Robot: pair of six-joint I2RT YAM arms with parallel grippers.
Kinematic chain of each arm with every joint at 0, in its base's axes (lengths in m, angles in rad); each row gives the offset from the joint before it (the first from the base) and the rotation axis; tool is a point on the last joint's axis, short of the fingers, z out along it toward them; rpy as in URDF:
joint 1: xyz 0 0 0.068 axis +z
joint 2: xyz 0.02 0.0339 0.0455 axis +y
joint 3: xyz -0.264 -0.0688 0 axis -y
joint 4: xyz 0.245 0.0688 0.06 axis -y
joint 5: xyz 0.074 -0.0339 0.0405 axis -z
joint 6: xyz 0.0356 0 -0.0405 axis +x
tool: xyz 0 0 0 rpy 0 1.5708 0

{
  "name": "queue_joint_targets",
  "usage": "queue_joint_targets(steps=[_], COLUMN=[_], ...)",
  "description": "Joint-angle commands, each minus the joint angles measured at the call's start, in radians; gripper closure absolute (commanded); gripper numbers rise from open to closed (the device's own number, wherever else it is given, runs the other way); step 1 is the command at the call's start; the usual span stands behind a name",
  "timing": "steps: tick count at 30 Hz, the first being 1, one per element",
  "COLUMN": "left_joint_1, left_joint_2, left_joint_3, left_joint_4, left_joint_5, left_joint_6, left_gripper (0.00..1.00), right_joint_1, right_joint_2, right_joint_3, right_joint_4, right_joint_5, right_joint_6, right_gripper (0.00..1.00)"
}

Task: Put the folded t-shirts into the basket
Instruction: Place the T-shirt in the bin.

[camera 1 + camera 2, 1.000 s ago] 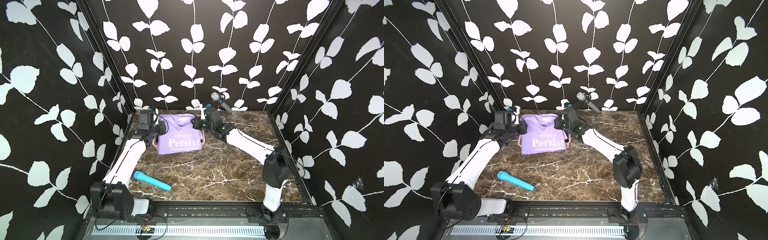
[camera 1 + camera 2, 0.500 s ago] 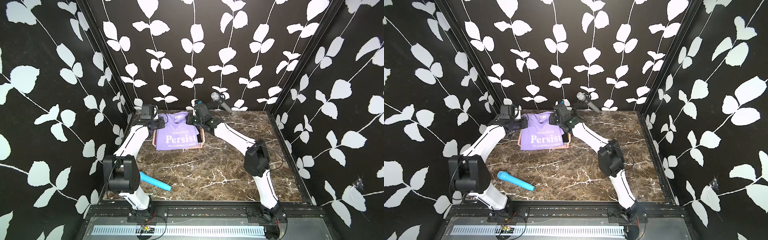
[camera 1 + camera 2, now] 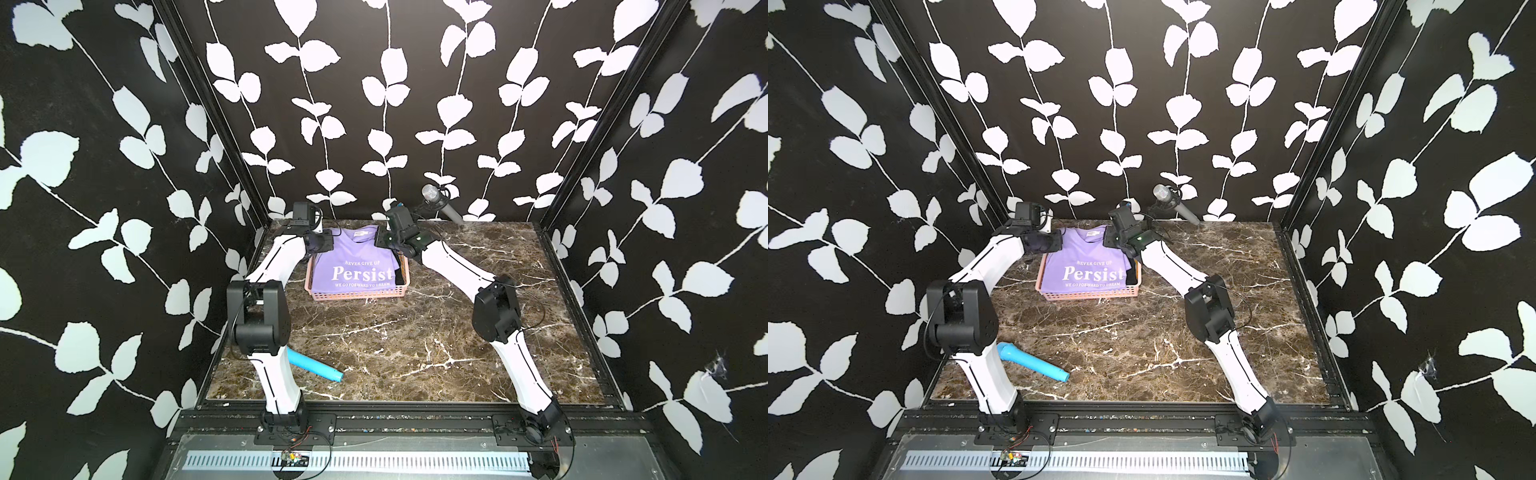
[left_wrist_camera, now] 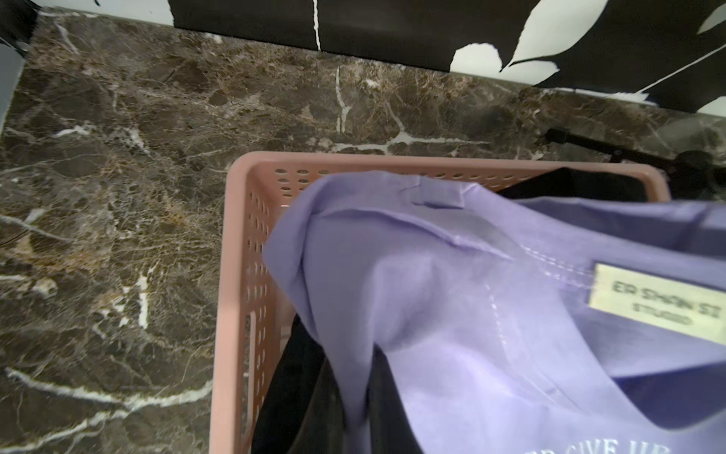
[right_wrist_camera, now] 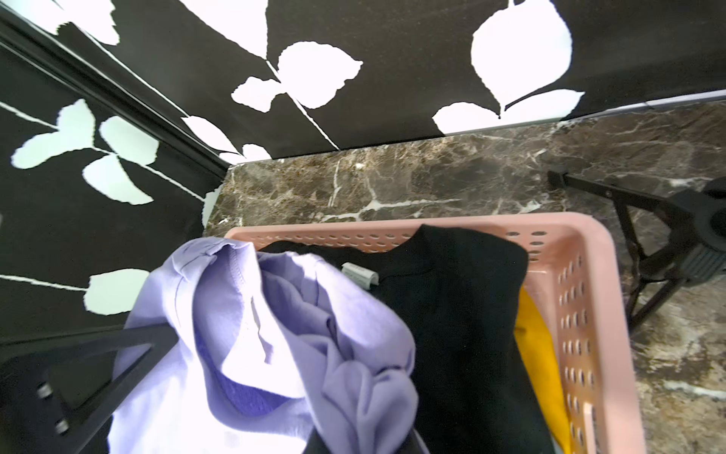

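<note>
From my remote station I see the left end effector [image 3: 327, 243] and the right end effector [image 3: 380, 240] each clenched on a shoulder of the lavender shirt [image 3: 353, 270]. They hold its collar end raised while the "Persist" print lies in the pink basket [image 3: 357, 295] toward the back of the marble counter [image 3: 415, 332]. Beneath it in the basket lie a black shirt [image 5: 451, 314] and, beside the side wall, a yellow shirt [image 5: 538, 361].
</note>
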Motion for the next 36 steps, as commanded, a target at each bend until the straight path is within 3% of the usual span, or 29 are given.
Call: queue_joint_targets(steps=[1, 10, 13, 17, 24, 31, 36], left_joint_1=[0.007, 0.007, 0.008, 0.007, 0.006, 0.004, -0.017], left_joint_2=[0.046, 0.174, 0.19, 0.182, 0.082, -0.079, -0.155], left_joint_3=[0.074, 0.174, 0.181, 0.169, 0.088, -0.037, -0.109], left_joint_4=[-0.043, -0.073, -0.072, -0.078, -0.054, -0.003, 0.052], left_joint_5=[-0.008, -0.028, -0.033, -0.037, -0.076, -0.074, -0.064], left_joint_6=[0.029, 0.037, 0.035, 0.027, 0.015, -0.015, -0.01], left_gripper=[1.0, 1.0, 0.93, 0.82, 0.57, 0.45, 0.43], right_joint_1=[-0.016, -0.049, -0.059, -0.066, -0.081, -0.075, -0.058], right_joint_2=[0.042, 0.166, 0.19, 0.202, 0.158, 0.034, -0.044], right_joint_3=[0.062, 0.204, 0.234, 0.245, 0.267, 0.149, 0.035], right_joint_4=[-0.001, -0.059, -0.076, -0.093, -0.15, -0.137, -0.078], right_joint_5=[0.027, 0.018, 0.019, 0.009, -0.006, -0.019, -0.033], right_joint_6=[-0.008, -0.015, -0.021, -0.041, -0.132, -0.236, -0.292], right_gripper=[1.0, 1.0, 0.96, 0.84, 0.55, 0.45, 0.41])
